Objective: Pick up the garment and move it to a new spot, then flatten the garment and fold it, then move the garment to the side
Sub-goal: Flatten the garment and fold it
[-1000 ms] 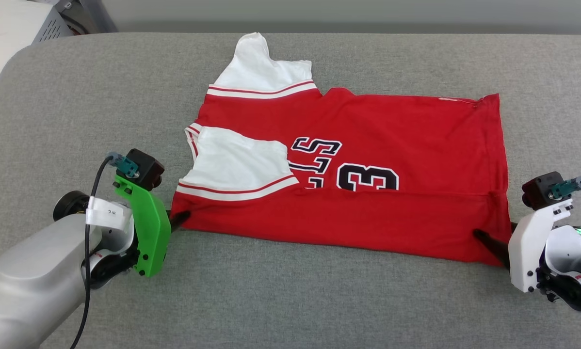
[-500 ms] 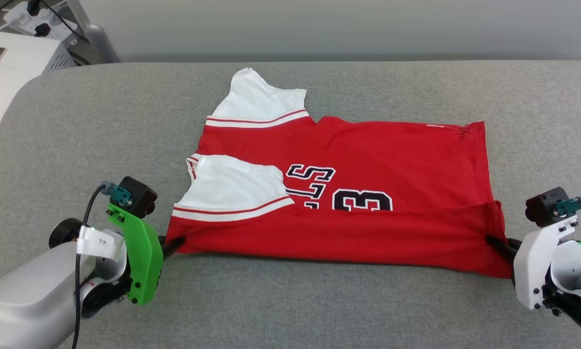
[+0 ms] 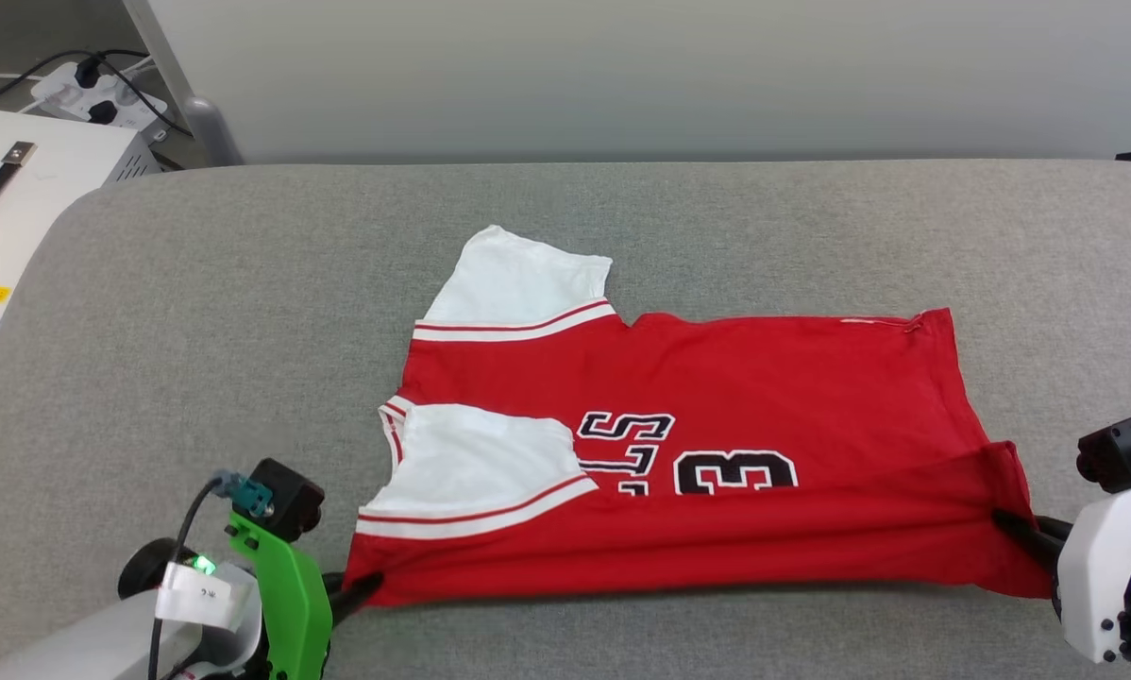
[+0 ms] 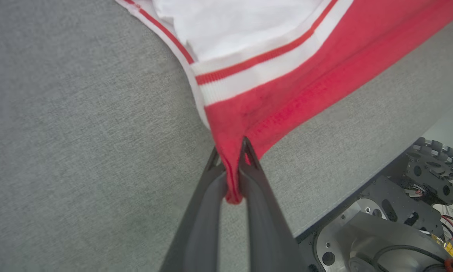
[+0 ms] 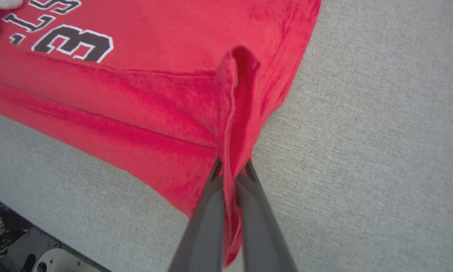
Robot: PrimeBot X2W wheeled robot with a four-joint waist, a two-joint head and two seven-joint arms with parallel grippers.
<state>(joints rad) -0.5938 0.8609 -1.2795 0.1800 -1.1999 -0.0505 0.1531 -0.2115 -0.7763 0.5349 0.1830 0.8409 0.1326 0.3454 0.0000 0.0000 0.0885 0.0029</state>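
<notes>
Closest to me, the left pincer (image 3: 362, 587) is pressed together on the garment (image 3: 717, 397), pinching the red corner just below the near sleeve (image 3: 471, 463). Opposite it, the right pincer (image 3: 1011, 524) has just closed. 1 second ago its fingers stood spread at the hem corner, and now they pinch a raised ridge of red cloth there.

With both near corners held, I judge the robot to be drawing this raised edge towards itself to straighten it. The edge between the 2 pincers looks drawn straight, with a thin shadow under it, where earlier it lay slack on the grey tabletop (image 3: 244, 331).

Further in, a near strip of the garment is already doubled over, covering the bottom of the number 3 (image 3: 735, 472). The rest lies flat in the middle of the tabletop. The far sleeve (image 3: 518, 283) spreads out towards the back edge.

Beyond the tabletop, a white box (image 3: 27, 189) and a power strip (image 3: 93, 94) on the floor show more fully than before. That is the head camera having moved, not the things.
</notes>
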